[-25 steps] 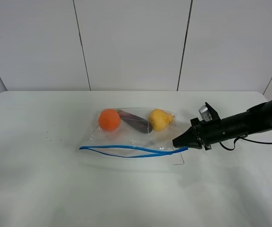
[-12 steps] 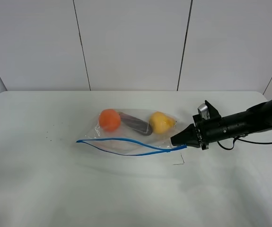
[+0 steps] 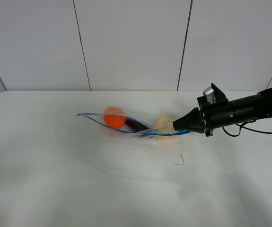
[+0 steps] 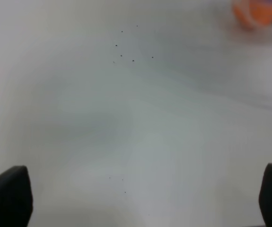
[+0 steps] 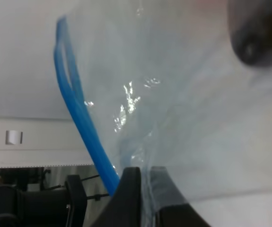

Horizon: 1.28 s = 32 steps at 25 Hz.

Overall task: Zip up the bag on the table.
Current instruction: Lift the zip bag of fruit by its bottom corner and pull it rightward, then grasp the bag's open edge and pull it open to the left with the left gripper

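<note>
Right wrist view shows the right gripper (image 5: 136, 196) pinched tight on the bag (image 5: 183, 104) at one end of its blue zipper strip (image 5: 76, 113). Seen from above, that arm reaches in low and nearly level. The bag stretches away from its tip, blurred and seemingly lifted off the table (image 3: 126, 189), with the orange item (image 3: 113, 117) farthest from the tip. The left gripper (image 4: 140, 194) hangs spread wide over the table, holding nothing.

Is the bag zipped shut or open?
Open: the bag has two blue zipper strips that bow apart near one end.
</note>
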Each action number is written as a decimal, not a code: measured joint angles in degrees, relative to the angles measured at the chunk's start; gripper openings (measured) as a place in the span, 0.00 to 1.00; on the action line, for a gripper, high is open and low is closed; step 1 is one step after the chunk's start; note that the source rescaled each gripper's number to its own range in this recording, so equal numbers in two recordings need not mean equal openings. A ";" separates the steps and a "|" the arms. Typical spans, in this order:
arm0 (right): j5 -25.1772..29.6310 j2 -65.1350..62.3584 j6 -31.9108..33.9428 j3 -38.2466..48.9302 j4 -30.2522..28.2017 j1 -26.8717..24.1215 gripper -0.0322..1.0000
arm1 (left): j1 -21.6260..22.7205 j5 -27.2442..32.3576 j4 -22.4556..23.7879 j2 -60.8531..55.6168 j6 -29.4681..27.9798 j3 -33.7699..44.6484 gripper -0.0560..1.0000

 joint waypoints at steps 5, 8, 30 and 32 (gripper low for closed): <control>0.23 -3.06 1.94 0.00 -2.34 0.00 0.03 | 0.00 0.00 0.00 0.00 0.00 0.00 1.00; 0.23 -3.41 2.06 0.00 -2.77 0.00 0.03 | 0.00 0.00 0.00 0.00 0.00 0.00 1.00; 0.23 -3.41 2.26 0.00 -3.06 0.00 0.03 | 0.00 -1.24 0.84 4.45 2.76 -2.42 1.00; 0.23 -3.41 2.26 0.00 -3.06 0.00 0.03 | 0.00 -2.99 0.90 9.73 5.35 -5.60 1.00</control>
